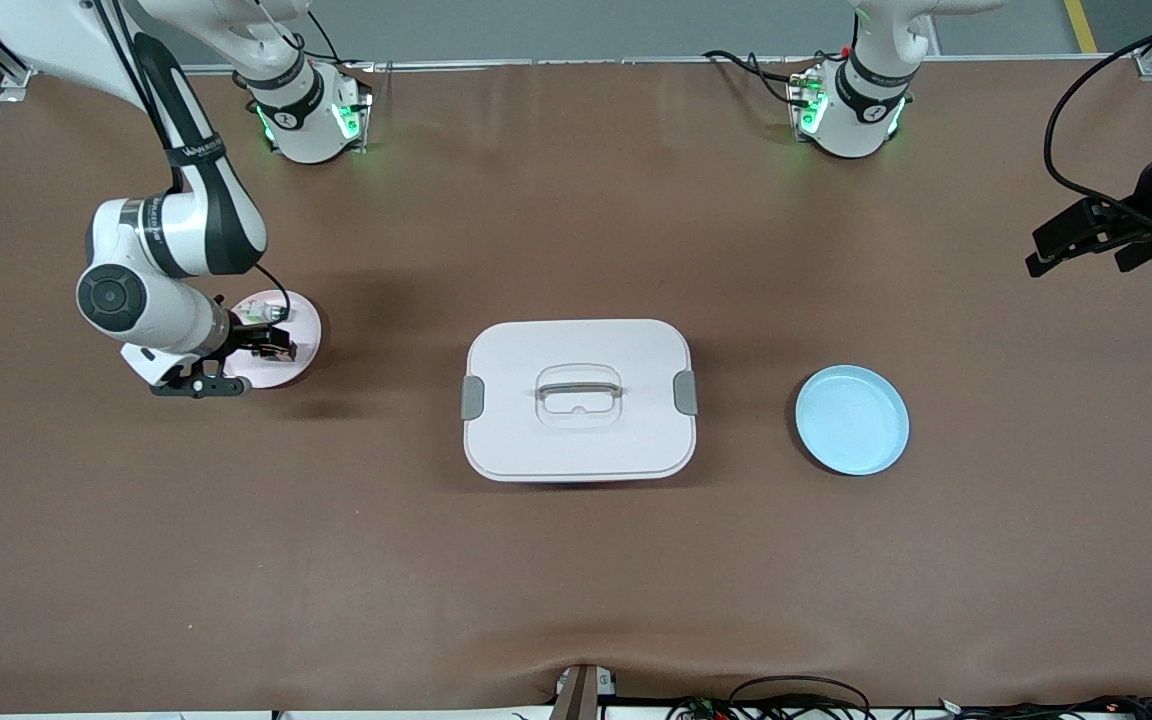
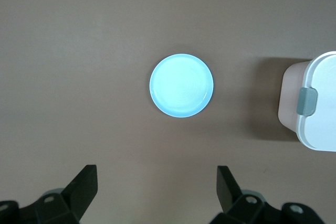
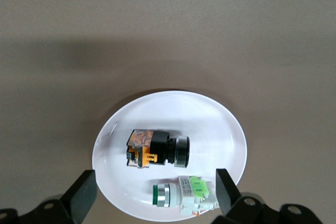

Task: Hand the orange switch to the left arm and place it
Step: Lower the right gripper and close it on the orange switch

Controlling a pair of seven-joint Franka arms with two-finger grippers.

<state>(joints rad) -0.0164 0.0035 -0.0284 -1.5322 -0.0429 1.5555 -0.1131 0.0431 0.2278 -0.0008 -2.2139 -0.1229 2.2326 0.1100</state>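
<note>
The orange switch (image 3: 157,149), a small black part with an orange clip, lies on the pink plate (image 3: 210,129) beside a white-and-green component (image 3: 186,195). My right gripper (image 3: 155,192) is open well above the plate, with its fingers not yet down around either component. In the front view the right gripper (image 1: 261,345) hangs over the pink plate (image 1: 304,325) at the right arm's end. The white lidded box (image 1: 576,440) stands mid-table. My left gripper (image 1: 1076,262) is open and empty in the air at the left arm's end, and it shows open in the left wrist view (image 2: 157,187).
An empty blue plate (image 1: 852,420) lies between the box and the left arm's end, and also shows in the left wrist view (image 2: 181,85). One end of the box with its grey clip (image 2: 306,102) shows at the edge of that view. The tabletop is brown.
</note>
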